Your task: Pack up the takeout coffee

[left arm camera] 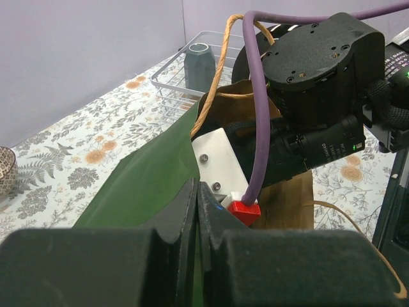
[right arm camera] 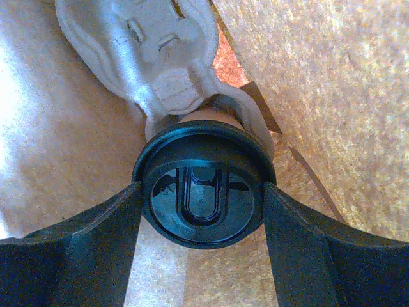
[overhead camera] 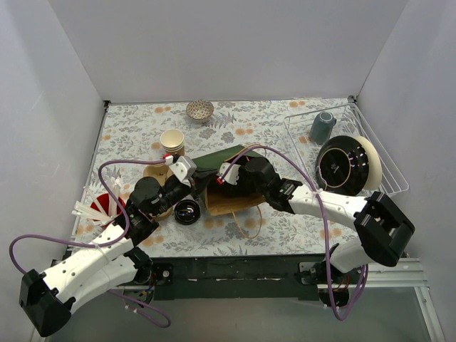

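A table covered with a pale cloth printed with grey ferns and orange flowers fills the middle of the top view. Directly on it: a small patterned ceramic bowl at upper centre, a stack of tan paper cups left of centre, a white wire rack at right, a green-and-brown paper bag at centre, and a spare round black plastic lid just left of the bag.

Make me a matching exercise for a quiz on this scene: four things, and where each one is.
Things:
1. coffee
2. mug
3. spare lid
4. left gripper

Places:
A. in the wire rack
B. shut on the green bag edge
C. inside the bag, between the right gripper's fingers
D. on the table, beside the bag

Pairs: 1-C, 2-A, 3-D, 4-B
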`<action>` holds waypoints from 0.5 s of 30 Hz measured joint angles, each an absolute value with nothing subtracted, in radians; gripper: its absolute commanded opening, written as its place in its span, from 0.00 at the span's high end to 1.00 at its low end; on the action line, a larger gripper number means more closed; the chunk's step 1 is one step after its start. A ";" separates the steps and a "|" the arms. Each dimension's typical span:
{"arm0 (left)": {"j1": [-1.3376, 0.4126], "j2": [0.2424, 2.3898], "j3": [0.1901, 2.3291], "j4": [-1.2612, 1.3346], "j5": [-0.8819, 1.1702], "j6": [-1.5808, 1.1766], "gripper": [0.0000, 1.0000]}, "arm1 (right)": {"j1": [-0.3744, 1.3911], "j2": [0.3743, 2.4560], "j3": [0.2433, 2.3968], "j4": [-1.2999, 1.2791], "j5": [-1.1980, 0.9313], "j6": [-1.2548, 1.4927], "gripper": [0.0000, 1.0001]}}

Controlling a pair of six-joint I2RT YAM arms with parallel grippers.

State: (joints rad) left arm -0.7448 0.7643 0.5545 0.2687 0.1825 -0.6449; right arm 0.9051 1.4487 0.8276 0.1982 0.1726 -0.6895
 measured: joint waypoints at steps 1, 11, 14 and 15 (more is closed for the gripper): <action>-0.743 0.765 0.554 0.268 0.183 -0.649 1.00 | 0.904 1.449 0.828 0.198 0.173 -0.696 0.91; -0.735 0.765 0.554 0.260 0.190 -0.677 1.00 | 0.900 1.474 0.827 0.230 0.171 -0.741 0.86; -0.735 0.765 0.554 0.259 0.191 -0.682 1.00 | 0.900 1.482 0.826 0.244 0.168 -0.744 0.85; -0.734 0.765 0.554 0.259 0.191 -0.684 1.00 | 0.899 1.484 0.826 0.247 0.168 -0.745 0.85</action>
State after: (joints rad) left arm -0.7341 0.7650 0.5541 0.2592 0.1905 -0.6838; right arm 0.8993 1.4841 0.8265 0.2470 0.1677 -0.7448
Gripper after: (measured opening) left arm 0.009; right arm 0.770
